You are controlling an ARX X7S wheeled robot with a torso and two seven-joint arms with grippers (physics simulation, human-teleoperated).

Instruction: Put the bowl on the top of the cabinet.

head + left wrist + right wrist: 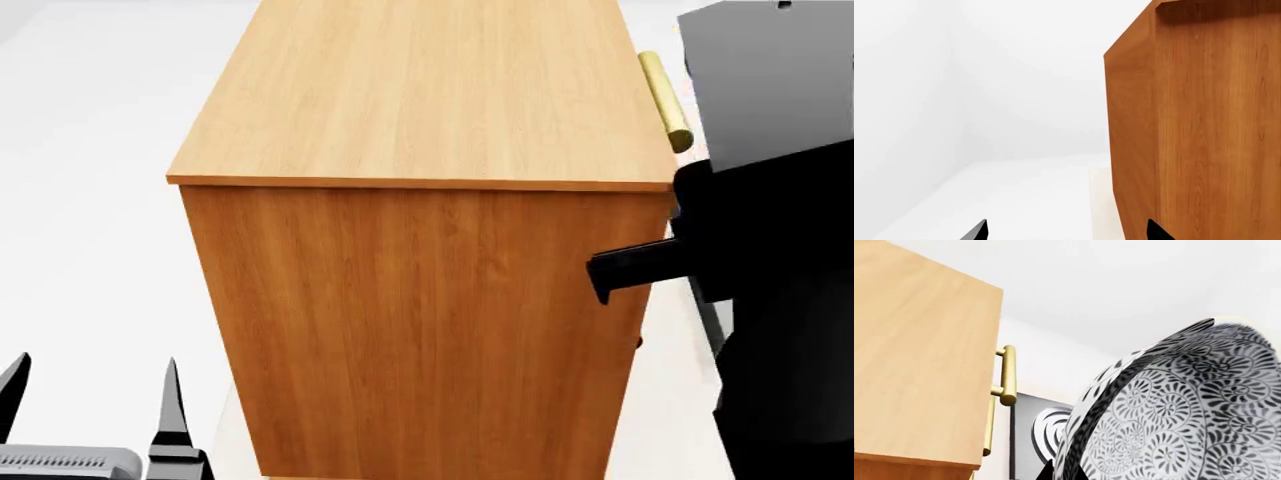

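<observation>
My right gripper (1062,471) grasps the bowl (1174,410), raised beside the cabinet (427,100) near its brass handle (1008,375). The cabinet top is bare; placement remains. My left gripper (91,400) hangs low, fingers spread, empty.

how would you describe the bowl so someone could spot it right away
Start from the tall orange-brown cabinet with brass bar handles. Just beside it, at the right gripper, is a deep round white bowl. Its dense black leaf-and-swirl pattern sets it apart from the plain wood.
</observation>
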